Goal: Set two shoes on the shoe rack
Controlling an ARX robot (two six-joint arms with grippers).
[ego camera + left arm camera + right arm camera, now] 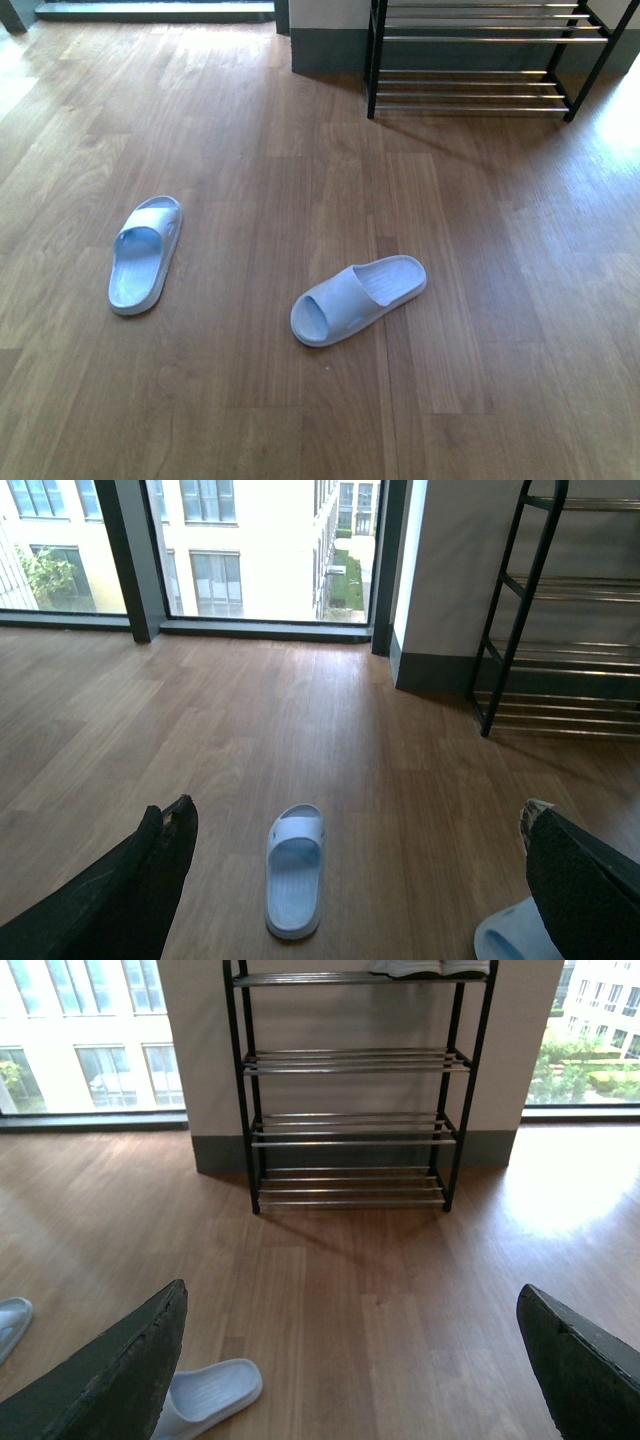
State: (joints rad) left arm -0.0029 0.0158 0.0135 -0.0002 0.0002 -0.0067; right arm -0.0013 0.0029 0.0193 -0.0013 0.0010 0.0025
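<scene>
Two pale-blue slides lie sole-down on the wooden floor (500, 350), well apart from each other and from the shoe rack (478, 60). The rack stands against the wall at the upper right of the front view, with its lower chrome-rod shelves showing. The left-hand slide (145, 255) sits at the middle left of that frame and runs almost straight up it, strap end farther away. The centre slide (358, 299) lies just below the middle, turned on a slant, its strap end toward the lower left and its heel toward the upper right.

Neither arm appears in the front view. The left gripper (357, 808) is spread wide and empty, and the left-hand slide shows on the floor in the gap between its dark fingers, touching neither. The right gripper (352, 1290) is likewise spread wide and holds nothing. It faces the rack, whose top shelf carries a pale-soled item (430, 968) cut off by the frame edge.
</scene>
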